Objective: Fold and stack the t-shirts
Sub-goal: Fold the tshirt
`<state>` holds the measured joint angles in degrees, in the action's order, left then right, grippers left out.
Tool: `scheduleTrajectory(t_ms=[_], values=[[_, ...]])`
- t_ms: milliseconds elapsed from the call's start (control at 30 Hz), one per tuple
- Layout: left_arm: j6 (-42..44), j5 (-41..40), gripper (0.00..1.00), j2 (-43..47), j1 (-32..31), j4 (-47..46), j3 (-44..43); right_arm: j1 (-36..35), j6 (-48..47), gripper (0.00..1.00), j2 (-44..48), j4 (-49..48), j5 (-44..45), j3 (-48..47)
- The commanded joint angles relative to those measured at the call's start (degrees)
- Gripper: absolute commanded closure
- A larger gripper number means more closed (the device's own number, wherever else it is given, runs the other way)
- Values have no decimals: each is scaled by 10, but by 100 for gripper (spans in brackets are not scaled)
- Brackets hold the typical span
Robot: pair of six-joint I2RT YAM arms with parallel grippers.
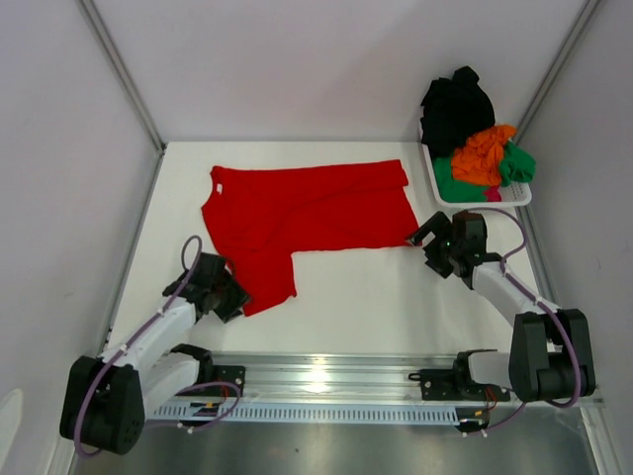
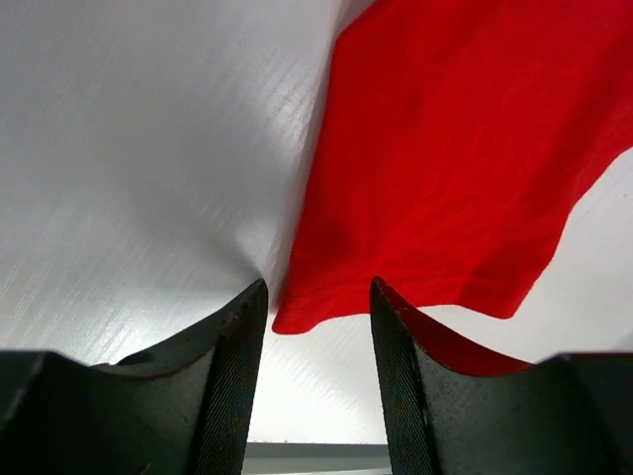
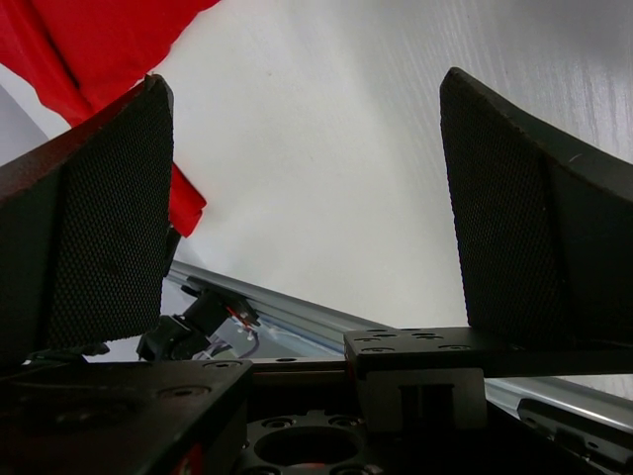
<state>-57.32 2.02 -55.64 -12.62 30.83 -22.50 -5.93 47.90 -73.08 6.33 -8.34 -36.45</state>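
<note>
A large red t-shirt (image 1: 307, 213) lies spread on the white table, with one part reaching down toward the near left. My left gripper (image 1: 235, 297) sits at that part's near left edge. In the left wrist view the red cloth's corner (image 2: 297, 319) lies in the gap of the left gripper (image 2: 316, 287), whose jaws are apart. My right gripper (image 1: 423, 237) is at the shirt's near right corner, wide open. In the right wrist view red cloth (image 3: 89, 49) shows behind the left finger of the right gripper (image 3: 305, 79).
A white basket (image 1: 475, 201) stands at the back right, holding a black t-shirt (image 1: 457, 104), an orange one (image 1: 485, 153), a green one (image 1: 450, 183) and a bit of pink (image 1: 492, 195). Walls close in the table on three sides. A metal rail (image 1: 326, 376) runs along the near edge.
</note>
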Motion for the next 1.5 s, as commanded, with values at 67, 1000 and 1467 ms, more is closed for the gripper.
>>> scheduleTrajectory(t_ms=[67,1000,1467], values=[[34,-53,47,-36,-25,50,3,-3,12,1,0,-21,16,-7],[64,-63,99,-25,-32,36,11,25,-18,21,-181,-9,39,-113],[64,-63,99,-12,-32,32,18,11,-38,56,-238,-24,55,-112]])
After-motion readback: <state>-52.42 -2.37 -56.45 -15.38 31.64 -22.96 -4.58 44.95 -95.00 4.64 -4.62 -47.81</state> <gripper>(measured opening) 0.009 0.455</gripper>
